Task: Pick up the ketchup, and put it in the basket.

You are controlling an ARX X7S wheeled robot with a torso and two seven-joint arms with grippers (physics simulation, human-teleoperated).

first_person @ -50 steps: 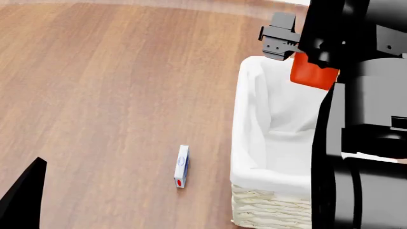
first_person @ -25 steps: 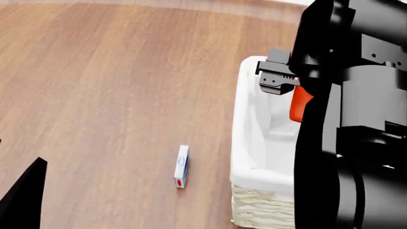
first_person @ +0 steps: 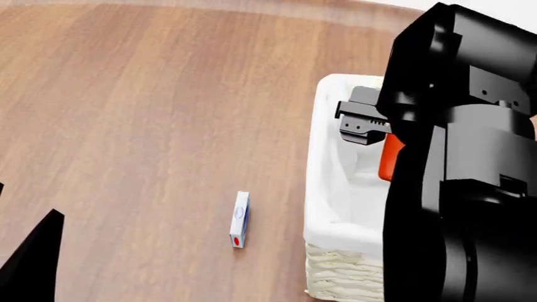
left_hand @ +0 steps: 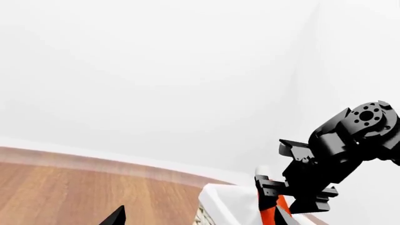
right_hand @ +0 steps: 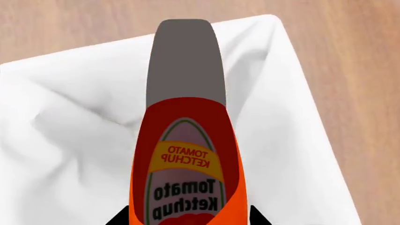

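Right gripper (first_person: pixel 363 123) sits at the upper right of the head view, pinching the ketchup (first_person: pixel 389 157), whose orange-red body shows as a sliver just below the black fingers, over the white-lined basket (first_person: pixel 329 157). In the right wrist view the ketchup bottle (right_hand: pixel 185 159) fills the lower middle of the frame, label facing the camera, with its grey cap (right_hand: pixel 185 61) running up above the label and the basket's cloth liner (right_hand: pixel 75 122) spread underneath; black jaw tips flank the bottle at the bottom edge. From the left wrist view, the right gripper (left_hand: pixel 275 187) and a strip of the bottle (left_hand: pixel 269 214) appear at the lower right, above the basket rim (left_hand: pixel 222 193).

Left gripper (first_person: pixel 34 258) shows only as a dark wedge at the lower left; whether it is spread or closed cannot be told.

A small blue-and-white carton (first_person: pixel 240 219) lies on the wooden floor (first_person: pixel 134 113), well apart from the basket's left wall.

The step is the release. It would go best with the bottle kept inside the rim, clear of the liner's folds, lowered close to the bottom, and the jaws opened only then, so it does not tip out.
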